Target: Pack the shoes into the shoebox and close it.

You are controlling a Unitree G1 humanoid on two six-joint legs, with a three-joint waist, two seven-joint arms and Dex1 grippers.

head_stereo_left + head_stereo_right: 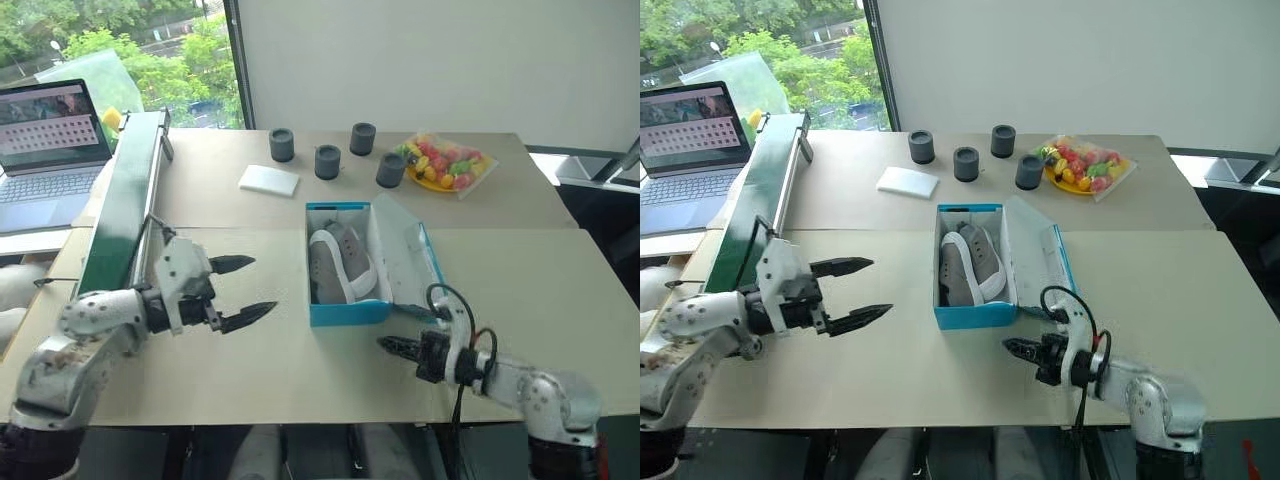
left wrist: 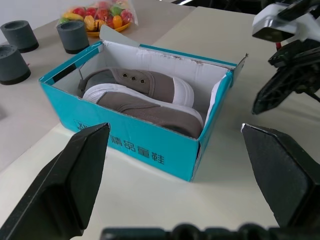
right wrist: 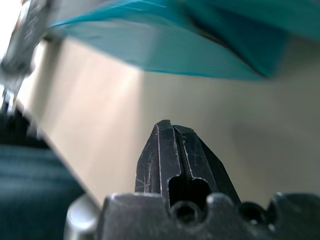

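Observation:
The turquoise shoebox (image 1: 348, 312) stands open in the middle of the table, its lid (image 1: 408, 255) leaning out to the right. Both grey-beige shoes (image 1: 338, 262) lie inside it, side by side on their edges, also seen as shoes (image 2: 145, 95) in the left wrist view. My left gripper (image 1: 248, 291) hovers open to the left of the box, pointing at it, with nothing between its fingers. Low over the table near the box's front right corner, my right gripper (image 1: 388, 345) is shut and empty; its fingers (image 3: 172, 150) are pressed together.
Several dark grey cups (image 1: 327, 161) stand at the back of the table, with a flat white pad (image 1: 269, 180) and a bag of colourful toy fruit (image 1: 445, 162). A long green rail (image 1: 125, 195) and a laptop (image 1: 50, 150) lie at the left.

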